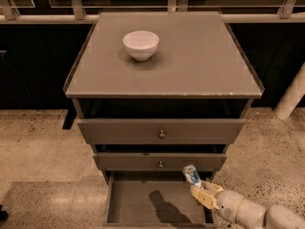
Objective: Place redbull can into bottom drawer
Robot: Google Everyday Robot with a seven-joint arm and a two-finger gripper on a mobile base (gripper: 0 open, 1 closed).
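Note:
The redbull can (191,174), slim, blue and silver, is held tilted in my gripper (199,189), which is shut on it. The gripper comes in from the lower right, over the right side of the bottom drawer (138,202). That drawer is pulled open and shows a flat bare floor with the arm's shadow on it. The can is above the drawer's right rear part, just in front of the middle drawer's face.
A white bowl (141,44) stands on the cabinet top (200,61). The two upper drawers (162,133) with small round knobs are slightly pulled out. Speckled floor lies on both sides. A white post (291,99) stands at the right.

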